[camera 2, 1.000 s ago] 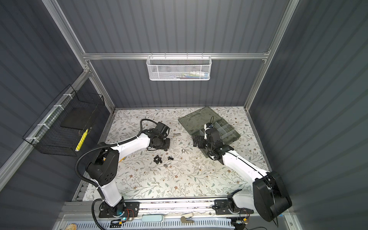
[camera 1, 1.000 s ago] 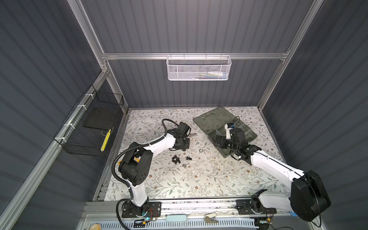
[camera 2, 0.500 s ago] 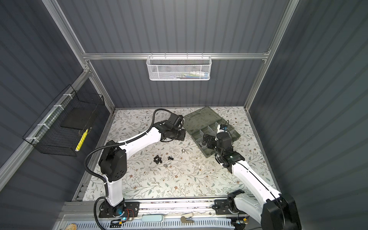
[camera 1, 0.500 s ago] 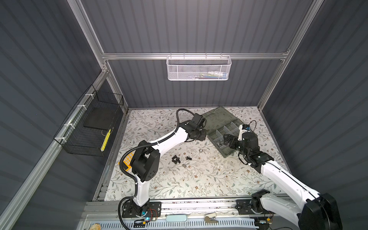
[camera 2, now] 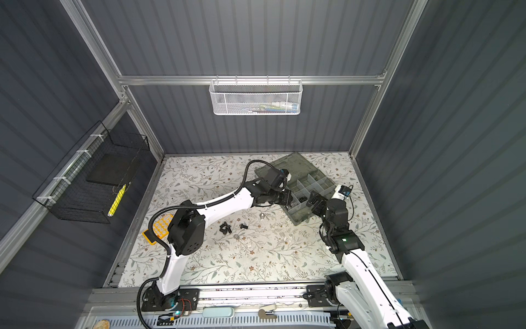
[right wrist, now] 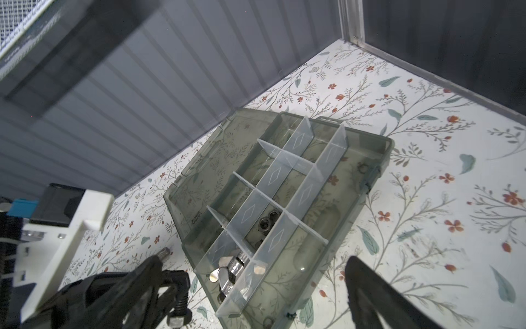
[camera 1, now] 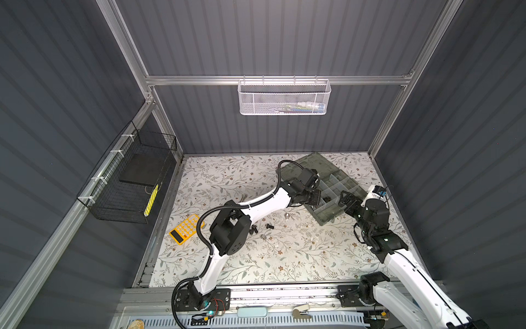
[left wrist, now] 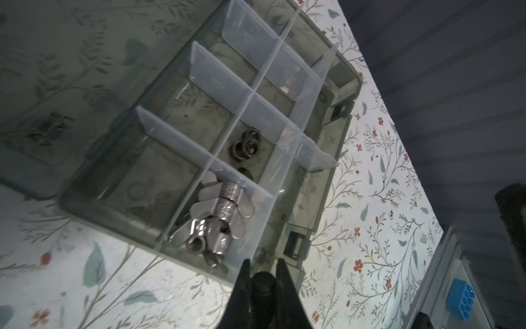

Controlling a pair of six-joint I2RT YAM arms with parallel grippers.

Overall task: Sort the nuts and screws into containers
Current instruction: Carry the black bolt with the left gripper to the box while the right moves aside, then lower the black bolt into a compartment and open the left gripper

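The left arm (camera 1: 267, 202) and right arm (camera 1: 404, 267) have white links and bulky black joints, with a ribbed black cable (camera 1: 201, 228) along the left.

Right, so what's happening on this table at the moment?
A two-armed robot is sorting hardware into the open organizer case. The left gripper is shut on a small black screw, right by the case's edge. The right gripper hangs open beside the case, holding nothing. Dark nuts lie in one compartment and silver pieces in the next. Loose black screws lie on the table.
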